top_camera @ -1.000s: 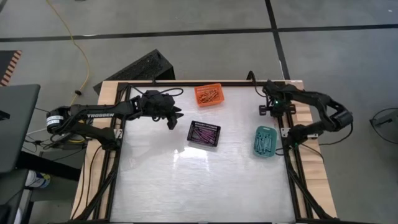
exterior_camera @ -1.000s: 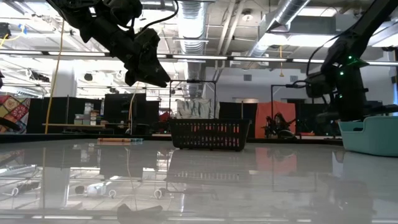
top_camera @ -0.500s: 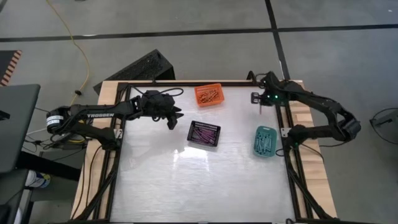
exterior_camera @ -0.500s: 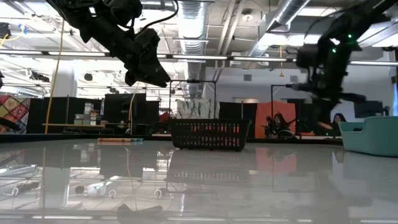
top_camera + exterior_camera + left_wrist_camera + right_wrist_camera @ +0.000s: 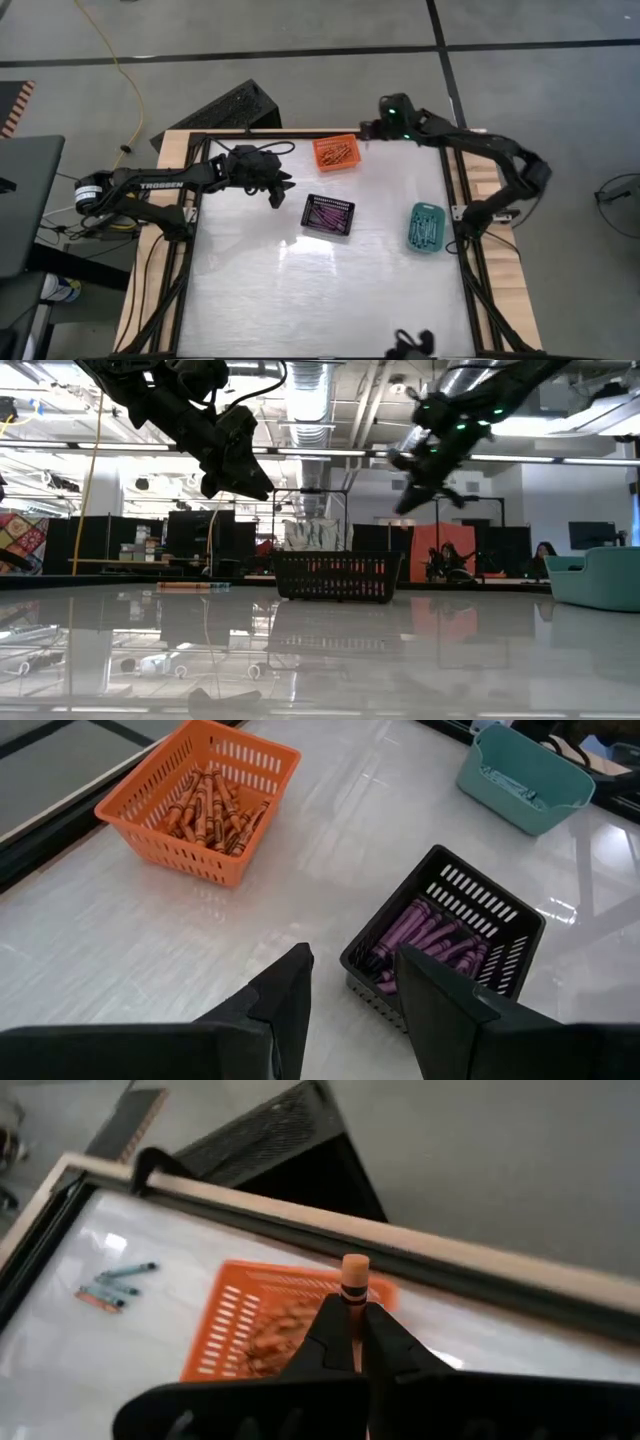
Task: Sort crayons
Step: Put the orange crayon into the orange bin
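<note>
Three small baskets stand on the white table: an orange basket of orange crayons, a black basket of purple crayons, and a teal basket at the right. My right gripper hangs over the orange basket's far right corner, shut on an orange crayon. My left gripper hovers open above the table, left of the black basket, with nothing between its fingers. A few loose crayons lie on the table left of the orange basket. My right gripper pinches the orange crayon between its two fingertips. The crayon's flat end sticks out past the tips, along the line of the fingers. The fingers slant downward from the table's far right. The crayon is lifted clear, above the orange basket.
A black frame rail runs around the tabletop. A dark slanted panel lies on the floor beyond the far edge. The near half of the table is bare white surface.
My right gripper has risen from beside the teal basket at the table's right edge and swung toward the far edge and left, to the orange basket. It has tipped from pointing steeply down to a shallower slant, staying shut.
</note>
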Controlling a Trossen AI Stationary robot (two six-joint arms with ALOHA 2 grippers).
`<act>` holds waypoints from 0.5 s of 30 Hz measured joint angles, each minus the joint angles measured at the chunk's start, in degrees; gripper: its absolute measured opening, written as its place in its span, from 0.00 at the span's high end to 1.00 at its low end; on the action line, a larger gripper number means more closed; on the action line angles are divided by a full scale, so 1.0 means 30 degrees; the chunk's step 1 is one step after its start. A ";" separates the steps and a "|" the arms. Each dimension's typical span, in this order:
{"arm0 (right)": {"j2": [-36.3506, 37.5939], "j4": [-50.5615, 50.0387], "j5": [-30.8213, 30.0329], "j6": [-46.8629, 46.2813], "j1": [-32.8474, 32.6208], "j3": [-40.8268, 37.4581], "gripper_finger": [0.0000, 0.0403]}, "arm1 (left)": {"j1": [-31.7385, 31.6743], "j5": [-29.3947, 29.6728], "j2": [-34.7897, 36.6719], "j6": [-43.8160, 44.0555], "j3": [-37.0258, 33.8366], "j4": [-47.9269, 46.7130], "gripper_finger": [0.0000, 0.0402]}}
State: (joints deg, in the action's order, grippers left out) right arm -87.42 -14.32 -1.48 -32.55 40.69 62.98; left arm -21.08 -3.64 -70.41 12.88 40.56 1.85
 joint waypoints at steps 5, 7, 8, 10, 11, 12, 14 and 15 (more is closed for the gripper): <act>-0.3145 -0.0297 0.0015 0.1785 -0.0666 0.3197 1.00 | 0.0000 -0.0007 0.0000 -0.0006 0.0000 -0.0007 0.67; -0.4170 -0.0536 0.0022 0.2313 -0.0871 0.4317 1.00 | -0.0007 0.0000 0.0000 0.0000 0.0000 0.0007 0.67; -0.4627 -0.0642 0.0022 0.2522 -0.0977 0.4841 1.00 | 0.0000 -0.0006 0.0000 0.0000 0.0000 -0.0006 0.67; -0.5390 -0.0831 0.0203 0.2950 -0.1105 0.5788 1.00 | -0.0002 -0.0005 0.0000 0.0000 0.0000 -0.0003 0.67; -0.5789 -0.0998 0.0418 0.3157 -0.1151 0.6193 1.00 | -0.0003 -0.0007 0.0000 0.0000 0.0000 0.0000 0.67; -0.6187 -0.1192 0.0559 0.3430 -0.1213 0.6611 1.00 | -0.0001 -0.0005 0.0000 -0.0002 0.0000 0.0000 0.67; -0.6907 -0.1624 0.0942 0.4220 -0.1385 0.7359 1.00 | -0.0001 -0.0007 0.0000 0.0000 0.0000 0.0000 0.67; -0.7230 -0.1909 0.1035 0.4736 -0.1519 0.7714 1.00 | -0.0006 -0.0004 0.0000 0.0000 0.0000 0.0000 0.67</act>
State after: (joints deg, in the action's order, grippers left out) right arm -109.11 -20.04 1.63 -18.34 36.13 86.12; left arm -21.10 -3.65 -70.41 12.88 40.56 1.85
